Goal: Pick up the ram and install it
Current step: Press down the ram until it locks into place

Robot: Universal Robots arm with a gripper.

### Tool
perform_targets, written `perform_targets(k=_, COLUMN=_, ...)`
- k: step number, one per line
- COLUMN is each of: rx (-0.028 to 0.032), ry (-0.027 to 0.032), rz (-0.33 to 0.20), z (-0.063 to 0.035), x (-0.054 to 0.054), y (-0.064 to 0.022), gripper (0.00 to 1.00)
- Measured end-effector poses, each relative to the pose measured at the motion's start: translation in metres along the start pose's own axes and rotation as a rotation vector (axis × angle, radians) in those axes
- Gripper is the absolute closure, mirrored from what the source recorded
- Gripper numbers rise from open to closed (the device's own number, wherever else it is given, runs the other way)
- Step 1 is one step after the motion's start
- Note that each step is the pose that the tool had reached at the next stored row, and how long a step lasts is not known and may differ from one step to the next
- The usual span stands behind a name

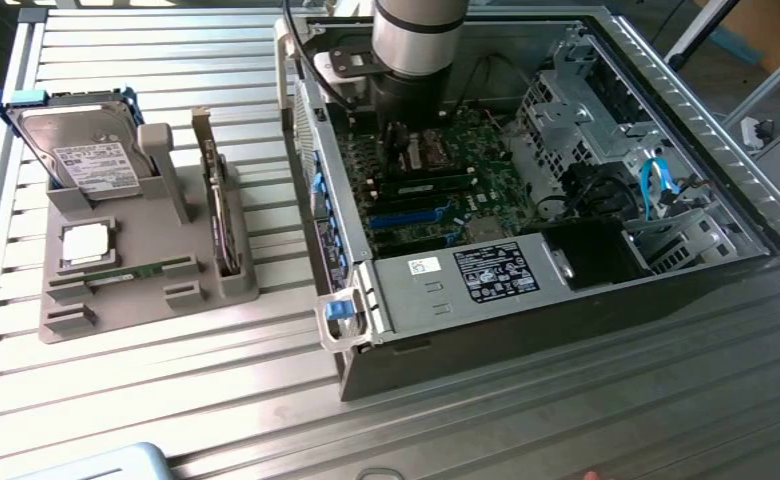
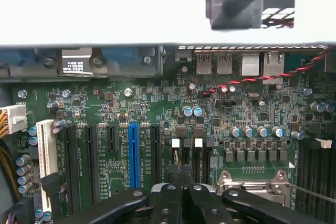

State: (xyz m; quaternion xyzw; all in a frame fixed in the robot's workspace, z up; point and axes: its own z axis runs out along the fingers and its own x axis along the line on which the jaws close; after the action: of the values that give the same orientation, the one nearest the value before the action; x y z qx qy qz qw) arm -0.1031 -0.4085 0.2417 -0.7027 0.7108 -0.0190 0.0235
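Two sticks counted: a long, thin green circuit-board ram (image 1: 143,272) stands on its long edge in the grey moulded plastic holder (image 1: 63,325), and another sits in a motherboard slot under the gripper.
Where the holder's ram is: on the exterior view's left, about 9 o'clock from the open black-and-silver computer case (image 1: 524,340) and well apart from it.
Pincer: the black two-finger gripper (image 2: 181,178) sits low over the green motherboard (image 2: 105,108) with its jaws drawn together. No board is pinched between them.
Arm position: inside the case, with the gripper (image 1: 397,140) at roughly 9 o'clock from the case's middle in the exterior view.
Weight, judged: light. One pinch should carry it.
Stiffness, judged: rigid along its length, but thin, so twisting or side load could crack it.
Fragility, judged: the chips and the contact edge are delicate. Keep the pads off both.
Surface, judged: smooth board faces, which are apt to slip if the grip is shallow.
Where to hold, judged: across the two flat faces near mid-length, on the long edge opposite the contacts.
Other counts: one silver hard drive with a white label (image 1: 90,155), at 12 o'clock in the holder.
Cards: one tall expansion card with a metal bracket (image 1: 217,215), upright at the holder's 3 o'clock side.
Slots near the gripper: one blue slot (image 2: 134,153) and one white slot (image 2: 46,153).
Support: one ribbed metal table (image 1: 163,400).
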Motion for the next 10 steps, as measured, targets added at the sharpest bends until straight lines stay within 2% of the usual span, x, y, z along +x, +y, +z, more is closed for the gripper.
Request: perform_targets(k=10, rx=0.0001, ry=-0.0002, rz=0.000, z=0.0025, x=0.0000, y=0.0015, gripper=0.90)
